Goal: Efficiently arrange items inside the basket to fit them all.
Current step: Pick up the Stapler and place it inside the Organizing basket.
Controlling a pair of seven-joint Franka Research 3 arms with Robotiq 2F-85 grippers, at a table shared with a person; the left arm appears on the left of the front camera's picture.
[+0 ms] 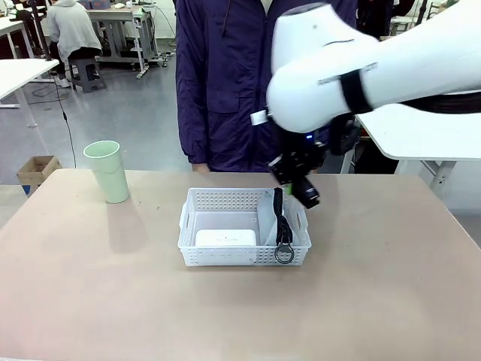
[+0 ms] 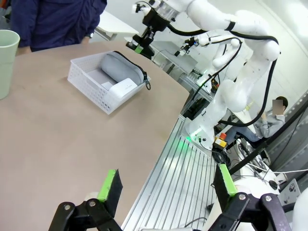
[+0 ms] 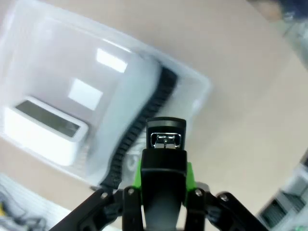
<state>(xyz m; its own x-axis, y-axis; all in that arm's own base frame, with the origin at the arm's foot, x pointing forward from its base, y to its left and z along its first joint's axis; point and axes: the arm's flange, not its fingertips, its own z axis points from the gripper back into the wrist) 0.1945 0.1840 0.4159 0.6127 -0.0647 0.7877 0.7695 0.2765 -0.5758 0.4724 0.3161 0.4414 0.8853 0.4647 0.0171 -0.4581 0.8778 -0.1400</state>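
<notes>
Box (image 1: 225,238) and pouch (image 2: 119,68) found stowed in basket (image 1: 197,254). Stapler (image 3: 165,137) clamped in right gripper (image 1: 294,174), held above basket's 2 o'clock corner; not yet placed. Cup (image 1: 107,171) outstanding at basket's 10 o'clock. Left gripper (image 2: 168,183) spread wide, empty.

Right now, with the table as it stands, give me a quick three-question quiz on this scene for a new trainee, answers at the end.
1. True or false: the pale green cup stands inside the white basket.
2. Multiple choice: what is the right gripper shut on? A, the grey pouch; B, the black stapler; C, the white box.
3. Short answer: which two items already lie in the basket?

Key
1. False: the cup stands on the table, off to the robot's left of the basket.
2. B: the stapler is held above the basket's right end.
3. The white box and the grey pouch.
</notes>
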